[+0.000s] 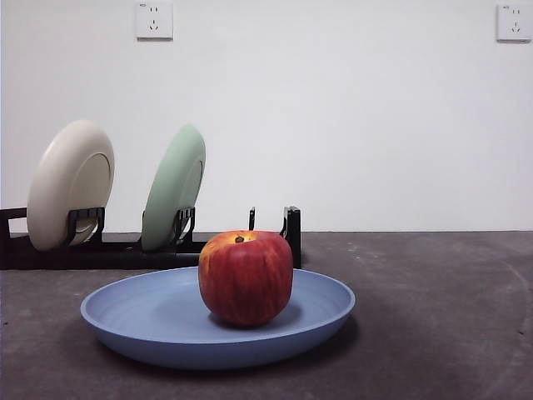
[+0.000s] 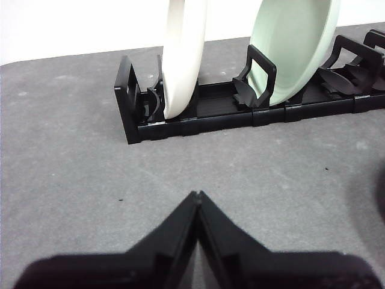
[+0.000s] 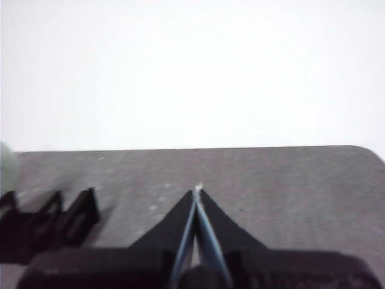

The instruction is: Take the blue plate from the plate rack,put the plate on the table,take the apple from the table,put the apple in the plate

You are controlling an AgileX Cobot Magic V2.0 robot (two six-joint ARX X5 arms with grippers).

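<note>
The blue plate (image 1: 150, 321) lies flat on the dark grey table (image 1: 441, 317) in the front view, in front of the plate rack (image 1: 108, 250). The red apple (image 1: 246, 277) stands upright in the plate, stem up. Neither gripper shows in the front view. My left gripper (image 2: 197, 194) is shut and empty, above the table and facing the rack (image 2: 198, 114). My right gripper (image 3: 197, 189) is shut and empty, over bare table beside the rack's end (image 3: 48, 223).
A cream plate (image 1: 71, 183) and a pale green plate (image 1: 175, 187) stand upright in the rack; both show in the left wrist view (image 2: 183, 54) (image 2: 295, 42). A white wall with two sockets (image 1: 154, 20) stands behind the table.
</note>
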